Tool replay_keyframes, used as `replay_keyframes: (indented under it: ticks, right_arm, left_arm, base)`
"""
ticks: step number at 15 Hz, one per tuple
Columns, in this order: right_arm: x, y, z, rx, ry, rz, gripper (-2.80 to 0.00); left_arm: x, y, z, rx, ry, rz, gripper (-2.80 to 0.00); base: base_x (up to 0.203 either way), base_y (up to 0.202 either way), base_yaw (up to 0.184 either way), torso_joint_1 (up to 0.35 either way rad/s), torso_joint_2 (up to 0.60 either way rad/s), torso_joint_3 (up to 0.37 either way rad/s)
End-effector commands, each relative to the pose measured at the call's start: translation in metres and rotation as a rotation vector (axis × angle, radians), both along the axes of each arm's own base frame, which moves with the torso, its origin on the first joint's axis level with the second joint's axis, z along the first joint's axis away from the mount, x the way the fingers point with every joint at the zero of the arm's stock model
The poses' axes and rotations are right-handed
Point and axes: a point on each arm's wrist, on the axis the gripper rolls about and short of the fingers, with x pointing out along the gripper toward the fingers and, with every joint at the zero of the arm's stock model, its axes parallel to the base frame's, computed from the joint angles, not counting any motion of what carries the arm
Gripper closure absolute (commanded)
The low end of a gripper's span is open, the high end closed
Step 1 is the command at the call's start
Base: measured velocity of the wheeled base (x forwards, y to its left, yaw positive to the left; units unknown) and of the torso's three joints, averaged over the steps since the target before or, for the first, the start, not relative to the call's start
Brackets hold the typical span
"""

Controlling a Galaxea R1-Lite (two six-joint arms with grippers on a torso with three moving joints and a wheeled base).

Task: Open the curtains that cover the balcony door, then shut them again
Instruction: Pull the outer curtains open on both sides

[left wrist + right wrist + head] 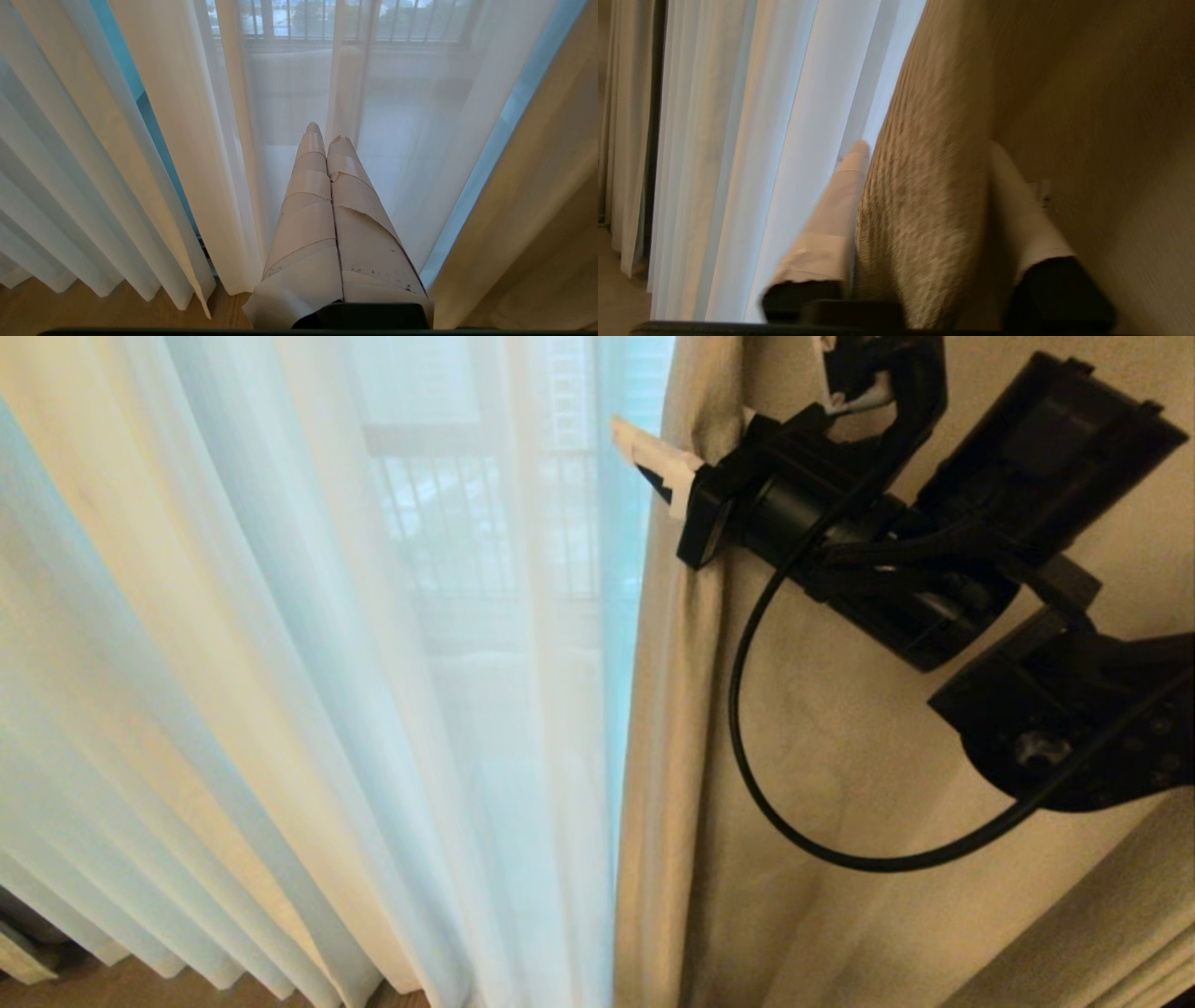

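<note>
Right gripper (pixel 924 186) spread around beige curtains (pixel 924 224) edge

Floor (pixel 117 312): light wood, visible only as a strip along the lower frame edge. Hems of the sheer white curtains (pixel 154 196) hang down to it; contact cannot be confirmed.

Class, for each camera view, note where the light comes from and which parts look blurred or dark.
Head view: daylight glows through the sheer panels; the beige drape and right gripper sit dimmer. Left wrist view: backlit sheers, sharp left gripper. Right wrist view: drape weave smeared by blur, its far side in shadow.
</note>
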Motion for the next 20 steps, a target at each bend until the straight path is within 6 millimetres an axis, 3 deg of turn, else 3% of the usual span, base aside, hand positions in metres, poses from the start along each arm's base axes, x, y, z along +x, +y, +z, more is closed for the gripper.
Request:
replay_keyframes:
  ticks: [1,9,20]
  right_arm:
    - [-0.012,-0.011,0.011,0.020,-0.027,-0.001,-2.80]
    - [-0.051,-0.047,0.003,-0.009,0.013,-0.017,-2.80]
    - [-0.131,-0.117,-0.027,-0.026,0.054,-0.042,-2.80]
  left_arm:
    - [0.000,0.000,0.000,0.000,-0.001,0.000,0.00]
    - [0.000,0.000,0.000,0.000,0.000,0.001,0.00]
    - [0.000,0.000,0.000,0.000,0.000,0.000,0.00]
  base:
    - [0.000,0.000,0.000,0.000,0.00,0.000]
    - [0.000,0.000,0.000,0.000,0.00,0.000]
    - [0.000,0.000,0.000,0.000,0.00,0.000]
